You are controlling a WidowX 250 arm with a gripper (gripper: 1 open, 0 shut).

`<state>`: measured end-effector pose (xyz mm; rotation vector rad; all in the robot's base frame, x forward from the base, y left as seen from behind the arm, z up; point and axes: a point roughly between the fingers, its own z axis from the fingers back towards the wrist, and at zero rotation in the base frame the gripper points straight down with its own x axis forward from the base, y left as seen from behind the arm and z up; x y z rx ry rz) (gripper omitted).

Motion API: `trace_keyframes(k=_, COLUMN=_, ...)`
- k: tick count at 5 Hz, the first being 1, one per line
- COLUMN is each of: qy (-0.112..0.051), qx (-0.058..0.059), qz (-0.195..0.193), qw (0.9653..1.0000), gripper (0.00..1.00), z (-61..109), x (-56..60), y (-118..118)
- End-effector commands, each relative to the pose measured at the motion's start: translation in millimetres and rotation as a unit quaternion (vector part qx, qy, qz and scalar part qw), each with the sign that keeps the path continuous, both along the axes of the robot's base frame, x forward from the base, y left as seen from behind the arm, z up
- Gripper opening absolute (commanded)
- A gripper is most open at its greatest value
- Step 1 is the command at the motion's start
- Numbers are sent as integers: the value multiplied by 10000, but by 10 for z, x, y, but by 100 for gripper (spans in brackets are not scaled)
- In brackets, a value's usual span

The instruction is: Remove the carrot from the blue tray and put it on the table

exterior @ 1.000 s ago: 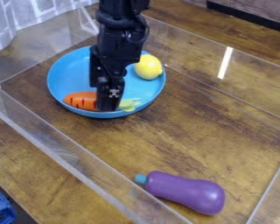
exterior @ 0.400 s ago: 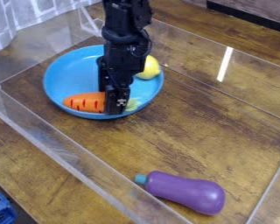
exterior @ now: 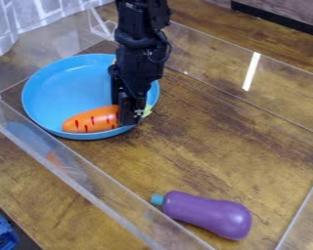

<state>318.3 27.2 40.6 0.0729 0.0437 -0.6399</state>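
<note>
The orange carrot (exterior: 91, 123) lies on its side at the front rim of the round blue tray (exterior: 58, 90), its pale green top pointing right. My black gripper (exterior: 128, 113) comes straight down from above. Its fingers are closed in on the carrot's leafy right end, just inside the tray's right rim. The arm hides the tray's back right part. The brown wooden table (exterior: 238, 137) spreads out to the right of the tray.
A purple eggplant toy (exterior: 207, 216) lies on the table at the front right. Clear acrylic walls (exterior: 67, 171) border the surface, one running diagonally close in front of the tray.
The jaws have narrowed onto the carrot's green end. Carrot and tray have slid left and toward the front. The yellow ball seen earlier beside the arm no longer shows.
</note>
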Motion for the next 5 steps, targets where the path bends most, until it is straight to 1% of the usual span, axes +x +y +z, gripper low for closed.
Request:
trace_keyframes(k=1, qy=-260, qx=-49, qz=312, qw=9992, gripper=0, z=60, x=113, y=110)
trace_keyframes(k=2, qy=-299, qx=-114, qz=467, qw=9984, gripper=0, z=7, x=149, y=129)
trace_keyframes(k=3, qy=-343, qx=-178, qz=691, qw=9969, gripper=0, z=-1, x=79, y=176)
trace_keyframes(k=4, qy=-359, qx=-254, qz=945, qw=9946, gripper=0, z=18, x=34, y=210)
trace_keyframes(k=5, qy=-395, qx=-299, qz=825, qw=9954, gripper=0, z=56, x=159, y=185)
